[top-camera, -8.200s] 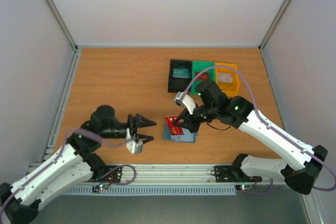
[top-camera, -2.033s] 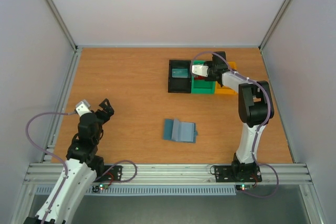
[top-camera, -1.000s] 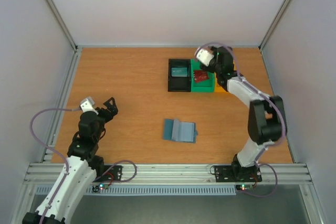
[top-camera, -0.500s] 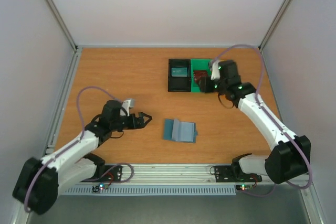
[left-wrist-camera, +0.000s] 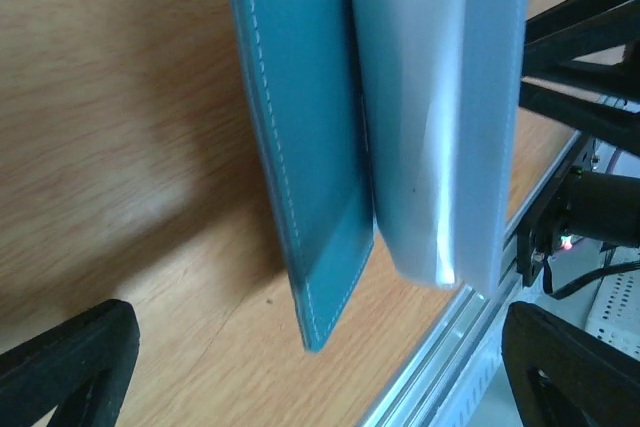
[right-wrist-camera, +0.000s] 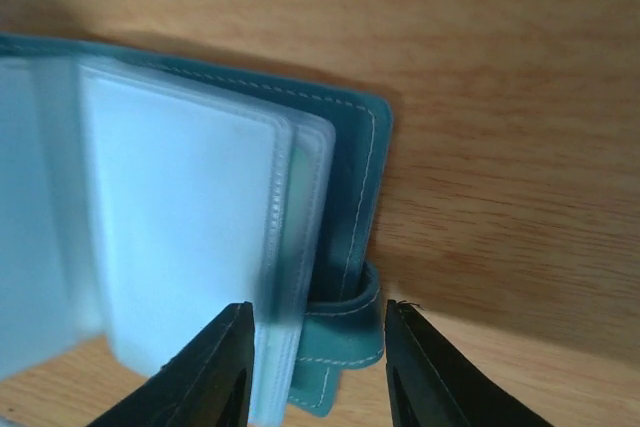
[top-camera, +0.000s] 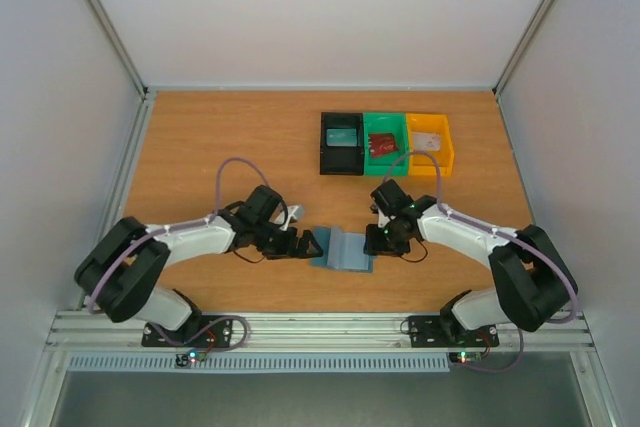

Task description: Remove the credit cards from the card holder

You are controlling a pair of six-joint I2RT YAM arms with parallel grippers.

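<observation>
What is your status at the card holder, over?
Left end effector open, at left edge of card holder. Right end effector open, straddling its right edge. Red credit card in green bin. Nothing in the way.

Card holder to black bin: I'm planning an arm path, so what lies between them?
Only bare wooden tabletop; the top external view shows nothing between the card holder and the black bin.

Pale walls (top-camera: 320, 17) around wooden table (top-camera: 220, 147).
</observation>
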